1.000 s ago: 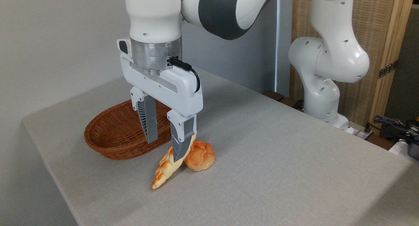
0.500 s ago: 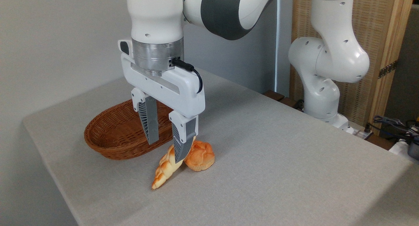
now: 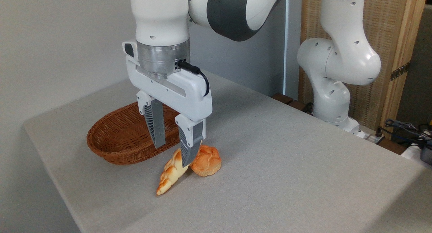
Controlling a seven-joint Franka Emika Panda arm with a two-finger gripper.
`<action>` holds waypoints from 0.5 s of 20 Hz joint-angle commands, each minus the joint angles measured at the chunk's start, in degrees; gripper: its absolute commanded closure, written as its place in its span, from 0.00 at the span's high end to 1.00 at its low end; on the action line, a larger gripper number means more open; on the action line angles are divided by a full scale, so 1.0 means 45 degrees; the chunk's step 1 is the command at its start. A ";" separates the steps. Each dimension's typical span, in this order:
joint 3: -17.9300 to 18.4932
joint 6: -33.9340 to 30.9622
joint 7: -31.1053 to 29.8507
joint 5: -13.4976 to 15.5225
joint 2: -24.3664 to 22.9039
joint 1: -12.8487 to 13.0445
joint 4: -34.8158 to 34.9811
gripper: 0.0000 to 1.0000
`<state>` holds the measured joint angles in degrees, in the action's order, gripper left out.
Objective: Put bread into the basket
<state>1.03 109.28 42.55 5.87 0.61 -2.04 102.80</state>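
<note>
1. Currently, camera view: we see the gripper pointing down with its jaws spread, nothing pinched.
2. We see the bread lying on the worktop, outside the basket, just in front of its rim.
3. Right finger overlaps the bread's upper end; contact we cannot tell.
4. Round bun touches the bread's right side.

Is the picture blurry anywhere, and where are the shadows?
In the camera view everything looks sharp: the bread, the bun and the basket all show fine detail. The light is soft, with no glare; faint shadows lie on the table under the bread and beside the basket.
</note>
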 commanded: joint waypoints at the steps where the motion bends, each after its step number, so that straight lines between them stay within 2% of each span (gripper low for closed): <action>1: -0.0053 -0.0476 0.0309 0.0101 -0.0058 -0.0034 -0.0033 1.00; 10: -0.0248 -0.1003 0.0309 0.0140 0.0254 0.0102 -0.0013 1.00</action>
<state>0.16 106.34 42.56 5.87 1.15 -1.86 102.92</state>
